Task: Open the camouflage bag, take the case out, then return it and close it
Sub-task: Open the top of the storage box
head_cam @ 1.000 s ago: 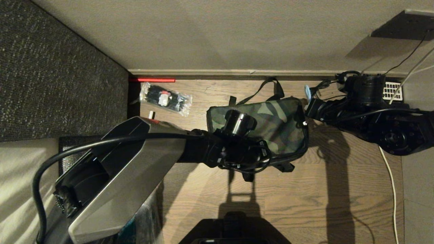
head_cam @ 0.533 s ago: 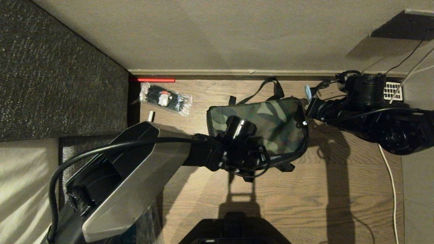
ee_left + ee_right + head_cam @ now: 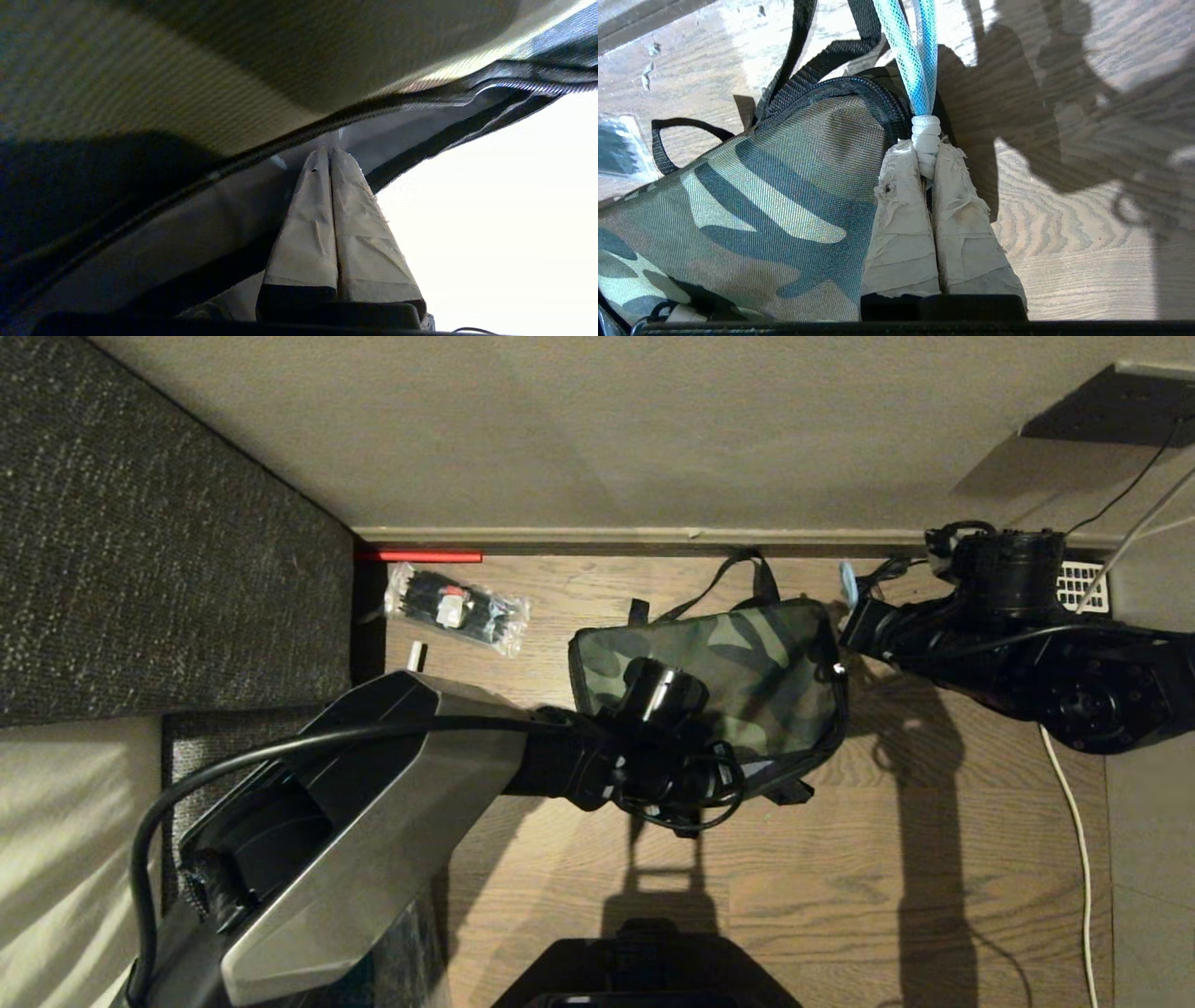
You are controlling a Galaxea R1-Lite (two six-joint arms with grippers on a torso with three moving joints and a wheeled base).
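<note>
The camouflage bag (image 3: pixel 756 663) lies partly unzipped on the wood floor, its black straps (image 3: pixel 747 574) trailing toward the wall. My right gripper (image 3: pixel 927 158) is at the bag's far right corner, shut on the white-taped knot of a blue mesh zipper cord (image 3: pixel 908 51). The zipper (image 3: pixel 859 88) runs round that corner beside the fingertips. My left arm (image 3: pixel 597 756) reaches over the bag's near edge. The left gripper (image 3: pixel 331 151) is shut, its tips in the bag's open mouth, at the grey lining. The case is hidden.
A clear packet of black items (image 3: pixel 457 607) lies by the wall to the left, near a red strip (image 3: pixel 420 556). Dark carpeted furniture (image 3: pixel 140 569) blocks the left side. A floor vent (image 3: pixel 1083 583) and a white cable (image 3: pixel 1083 859) are on the right.
My right gripper has drawn a little toward the wall with the cord, tugging the bag's right corner. The left arm's housing has shifted slightly right; its gripper stays at the bag.
</note>
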